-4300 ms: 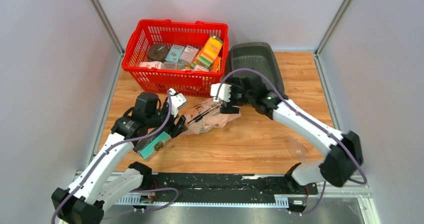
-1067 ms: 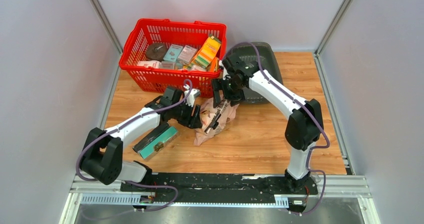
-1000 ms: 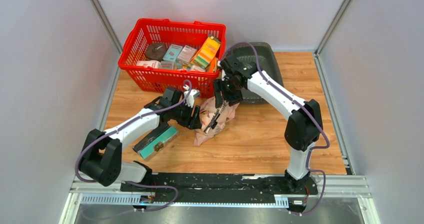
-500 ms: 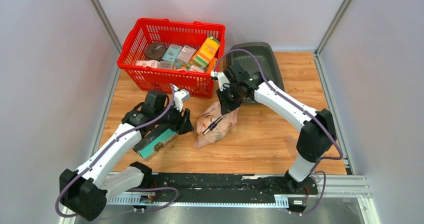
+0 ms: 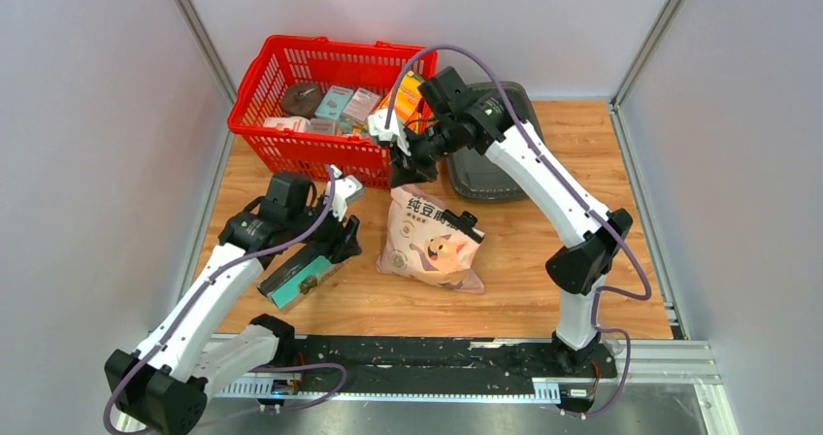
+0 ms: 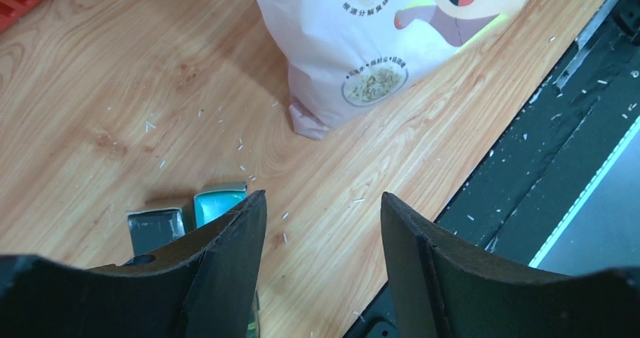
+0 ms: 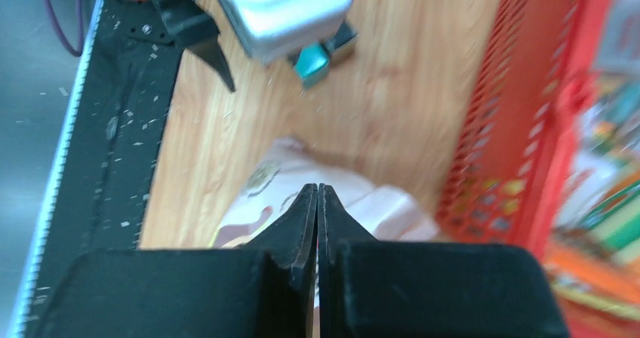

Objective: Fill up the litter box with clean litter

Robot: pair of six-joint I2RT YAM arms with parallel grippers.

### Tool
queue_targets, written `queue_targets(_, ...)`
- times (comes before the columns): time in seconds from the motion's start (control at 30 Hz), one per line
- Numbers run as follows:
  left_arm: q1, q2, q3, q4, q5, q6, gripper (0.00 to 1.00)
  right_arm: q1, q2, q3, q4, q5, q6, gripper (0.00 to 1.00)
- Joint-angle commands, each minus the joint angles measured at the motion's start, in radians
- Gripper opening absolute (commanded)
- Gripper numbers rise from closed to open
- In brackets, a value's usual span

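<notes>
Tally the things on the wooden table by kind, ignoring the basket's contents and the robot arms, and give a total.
red mesh basket: 1
dark grey litter box: 1
litter bag: 1
teal box: 1
black box: 1
Total: 5

The left arm (image 5: 204,299) and the right arm (image 5: 539,184) are both made of long white parts joined by fat black joints. A thin purple cable (image 5: 452,50) runs along each one. The left gripper (image 6: 321,255) and the right gripper (image 7: 318,217) have flat black fingers (image 6: 226,266) shaped like wedges. A small white box (image 5: 346,188) sits by each wrist.
</notes>
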Motion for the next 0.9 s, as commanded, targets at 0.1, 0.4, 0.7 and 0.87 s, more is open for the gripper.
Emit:
queue_targets(0.1,0.003,-0.069,-0.006,-0.016,0.000,0.107,0.66,0.019,0.106,0.148,-0.142,-0.082,-0.190,0.12)
queue_targets(0.4,0.003,0.079,0.240,-0.088,0.159,0.538,0.90,-0.109,-0.156,-0.150,0.090,-0.011,0.201,0.87)
queue_targets(0.7,-0.111,0.410,0.534,-0.192,0.224,0.793,0.90,-0.355,-0.380,-0.490,0.108,-0.068,0.269,1.00)
queue_targets(0.87,-0.199,0.593,0.689,-0.175,0.199,0.799,0.88,-0.370,-0.489,-0.585,0.073,-0.023,0.184,1.00)
